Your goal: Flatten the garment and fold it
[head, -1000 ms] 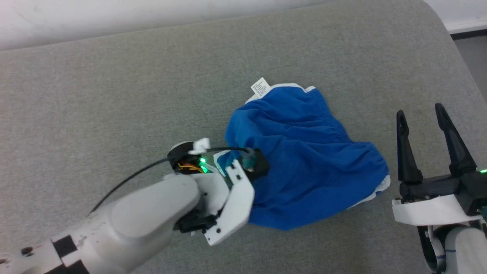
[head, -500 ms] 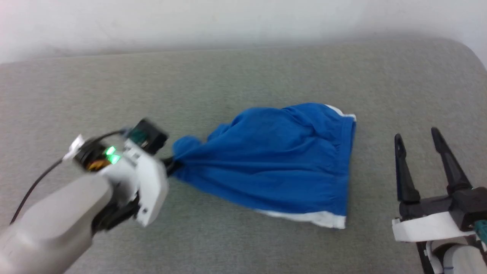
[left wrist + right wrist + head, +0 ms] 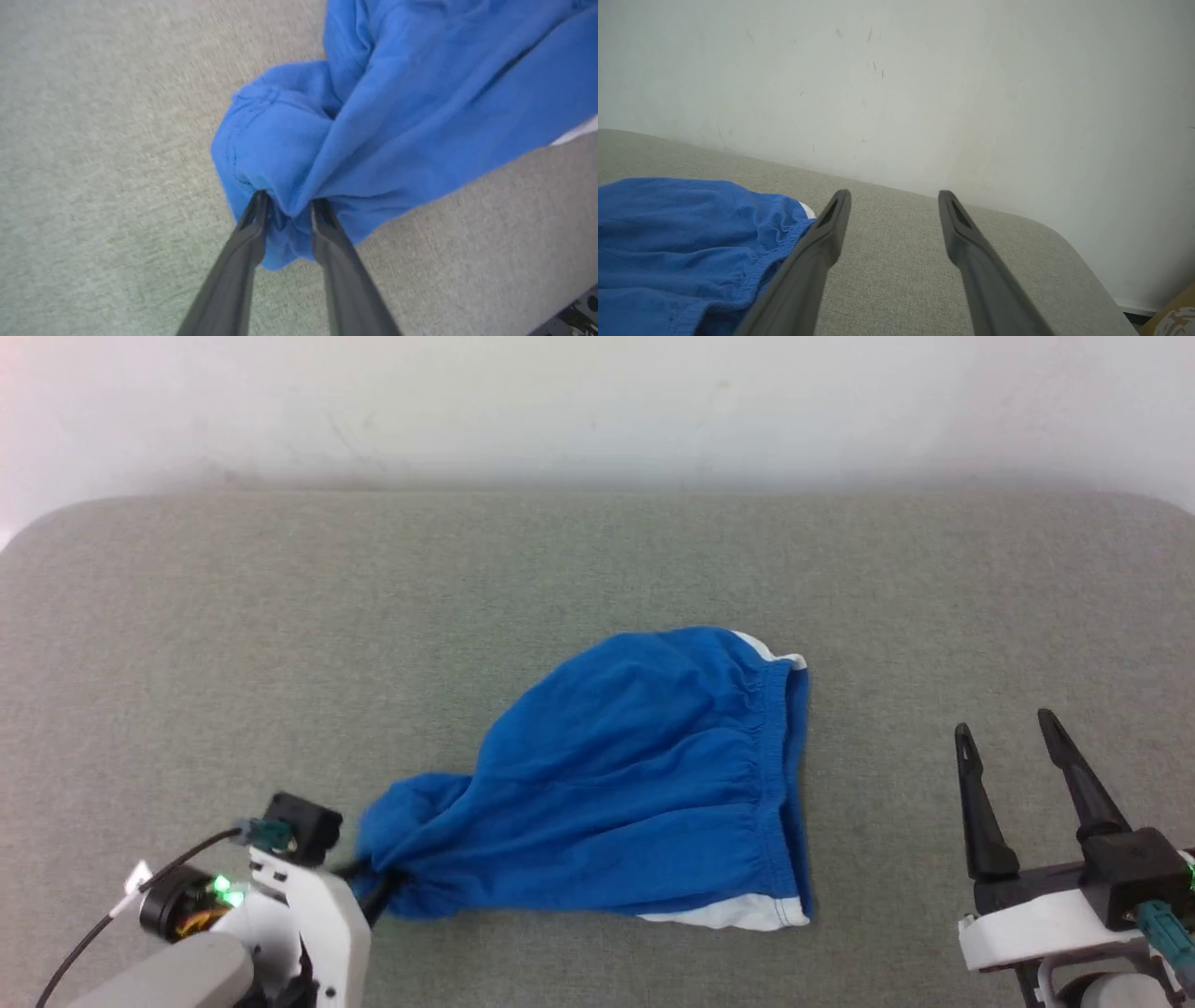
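Flattening stage: left gripper (image 3: 289,205) grasped a bunched end of the garment (image 3: 644,784) (cloth taut); right gripper (image 3: 1004,726) stood released. Next move called for spreading that bunch flat.

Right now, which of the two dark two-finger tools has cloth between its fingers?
The left tool: a bunched end of the bright blue soft fabric shorts sits between its fingers. The right tool stands open, apart from the shorts.

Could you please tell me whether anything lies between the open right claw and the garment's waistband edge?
Nothing visible does. Bare grey cushion is all that separates the right claw from the garment, whose gathered waistband edge faces that claw.
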Controlling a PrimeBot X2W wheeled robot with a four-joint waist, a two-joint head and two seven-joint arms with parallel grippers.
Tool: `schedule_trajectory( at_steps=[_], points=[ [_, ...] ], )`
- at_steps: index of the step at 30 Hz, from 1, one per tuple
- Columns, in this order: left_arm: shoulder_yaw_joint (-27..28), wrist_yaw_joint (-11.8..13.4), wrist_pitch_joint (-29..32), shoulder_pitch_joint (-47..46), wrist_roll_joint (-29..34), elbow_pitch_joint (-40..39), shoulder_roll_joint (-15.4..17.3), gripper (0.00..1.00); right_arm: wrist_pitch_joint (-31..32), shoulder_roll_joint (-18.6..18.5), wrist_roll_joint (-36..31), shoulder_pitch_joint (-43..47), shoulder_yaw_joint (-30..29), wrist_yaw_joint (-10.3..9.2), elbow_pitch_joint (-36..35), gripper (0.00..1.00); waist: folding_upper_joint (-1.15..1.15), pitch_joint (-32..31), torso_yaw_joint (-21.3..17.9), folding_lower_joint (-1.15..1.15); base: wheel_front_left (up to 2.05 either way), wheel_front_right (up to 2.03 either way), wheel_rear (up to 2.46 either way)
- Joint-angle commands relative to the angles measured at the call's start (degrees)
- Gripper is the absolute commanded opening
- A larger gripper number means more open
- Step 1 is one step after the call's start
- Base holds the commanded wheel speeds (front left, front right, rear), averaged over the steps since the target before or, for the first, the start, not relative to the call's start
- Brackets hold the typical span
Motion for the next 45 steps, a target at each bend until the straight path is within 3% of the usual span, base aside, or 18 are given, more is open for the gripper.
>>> schedule_trajectory(
  at_steps=[1,5,8,14,19,23,28,33,38,45],
  points=[
    [0.62,0.57,-1.11,0.03,0.58,0.14,-0.36,1.0,-0.27,-0.36,-0.37,0.0,0.1,-0.06,-0.02,1.0,0.0,-0.6,0.61,0.01,0.0,0.0,0.0],
    [3.92,4.45,-10.3,-0.37,3.23,-1.26,-1.45,1.0,-0.27,-3.54,-0.93,-2.97,0.59,-0.06,-0.78,1.0,0.0,-0.92,1.14,0.01,0.0,0.0,0.0],
    [6.62,8.7,-16.74,-0.32,5.7,-3.14,-1.99,1.0,-0.27,-6.81,-1.2,-6.34,1.4,-0.06,-1.42,1.0,0.0,-1.12,1.7,0.01,0.0,0.0,0.0],
    [16.81,18.66,-19.65,1.69,15.22,-9.81,-5.99,1.0,-0.27,-14.21,0.37,-14.75,6.56,-0.06,-0.07,1.0,0.0,-0.72,3.78,0.01,0.0,0.0,0.0],
    [27.52,23.3,-19.69,8.59,28.2,-14.84,-11.51,1.0,2.11,-21.29,6.67,-23.71,17.34,-0.06,6.9,1.0,0.0,0.5,5.3,0.01,0.0,0.0,0.0],
    [32.88,24.74,-19.69,13.01,37.73,-17.01,-15.39,1.0,13.05,-27.33,15.55,-32.19,29.96,-0.06,12.42,1.0,0.0,2.36,6.19,0.01,0.0,0.0,0.0],
    [38.31,23.3,-19.7,16.06,43.85,-18.84,-22.07,1.0,30.37,-34.36,31.43,-43.1,48.8,-0.06,15.26,1.0,0.0,5.69,8.37,0.01,0.0,0.0,0.0],
    [42.33,20.07,-19.7,16.27,48.31,-19.58,-28.19,1.0,42.58,-38.67,42.51,-54.78,60.31,-0.06,16.22,1.0,0.0,9.88,10.98,0.01,0.0,0.0,0.0],
    [45.76,16.05,-19.7,16.02,50.67,-18.9,-33.4,1.0,47.77,-39.04,48.58,-64.03,68.2,-0.06,18.89,1.0,0.0,13.52,13.45,0.01,0.0,0.0,0.0],
    [50.3,10.67,-19.7,15.45,52.93,-18.07,-38.9,1.0,47.89,-36.21,51.65,-70.41,76.62,-0.06,22.86,1.0,0.0,17.05,16.24,0.01,0.0,0.0,0.0]
  ],
)
